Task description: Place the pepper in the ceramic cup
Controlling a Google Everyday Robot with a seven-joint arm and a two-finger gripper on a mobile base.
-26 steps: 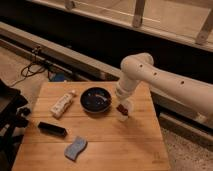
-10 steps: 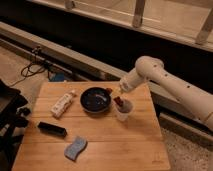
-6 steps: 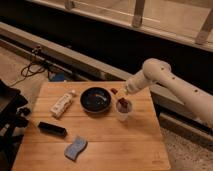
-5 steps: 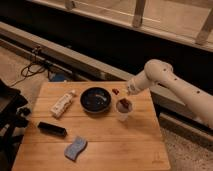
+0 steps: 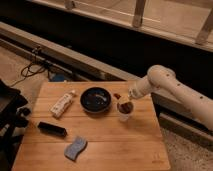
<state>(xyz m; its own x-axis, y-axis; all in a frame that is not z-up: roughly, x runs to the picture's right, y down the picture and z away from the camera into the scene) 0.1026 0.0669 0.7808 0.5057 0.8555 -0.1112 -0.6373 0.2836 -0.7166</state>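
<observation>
The pale ceramic cup (image 5: 124, 115) stands on the wooden table (image 5: 105, 145), just right of the dark bowl. The dark red pepper (image 5: 123, 104) sits in the cup's mouth, with its upper end sticking out up and to the left. My gripper (image 5: 131, 96) is at the end of the white arm (image 5: 165, 82), which reaches in from the right. It hangs just above and right of the cup's rim, close to the pepper. I cannot tell whether it touches the pepper.
A wide dark bowl (image 5: 96, 99) is left of the cup. A white bottle (image 5: 62, 103) lies at the left, a black bar-shaped object (image 5: 52, 129) at the front left and a blue sponge (image 5: 75, 148) near the front. Cables (image 5: 37, 65) lie on the floor behind the table.
The arm was already over the cup earlier. It has since moved a little down and to the right. The pepper now sits in the cup.
</observation>
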